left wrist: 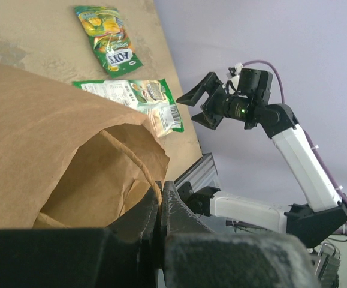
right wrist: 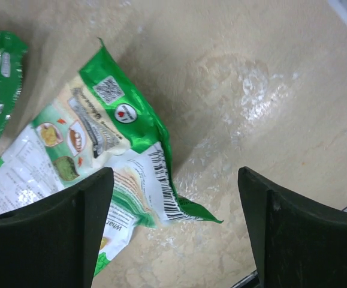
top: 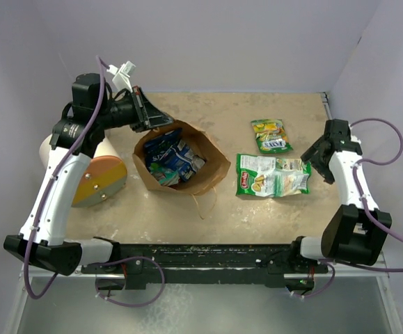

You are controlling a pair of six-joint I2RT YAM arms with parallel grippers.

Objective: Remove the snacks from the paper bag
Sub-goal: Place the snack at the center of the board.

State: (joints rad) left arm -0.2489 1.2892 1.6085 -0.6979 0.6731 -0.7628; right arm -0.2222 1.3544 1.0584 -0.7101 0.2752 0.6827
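- The left arm's jaws, closest to the left wrist lens, are pressed almost shut. They look to be pinching a twisted handle of the paper bag [left wrist: 47,138], which runs down between them.
- The right arm's jaws are spread wide and hold nothing. They hang over the counter [right wrist: 269,78] at the barcode end of the green-edged packet [right wrist: 119,138].
- Two snacks are out of the bag: that green-edged packet and a smaller green-yellow packet [top: 271,135] just beyond it. Both lie flat on the counter to the right of the bag and apart from it.
- From overhead, the bag sits mid-counter with its mouth gaping upward. Blue and teal packets [top: 172,158] lie overlapped inside (the exact count cannot be told from here).
- A white cylinder [top: 98,179] with an orange end lies just left of the bag and has no part in the job.
- The task looks partly done, with two packets out and a small heap left to lift from the bag. The left side appears to be holding the bag open, and the empty right jaws are free for the next pick.
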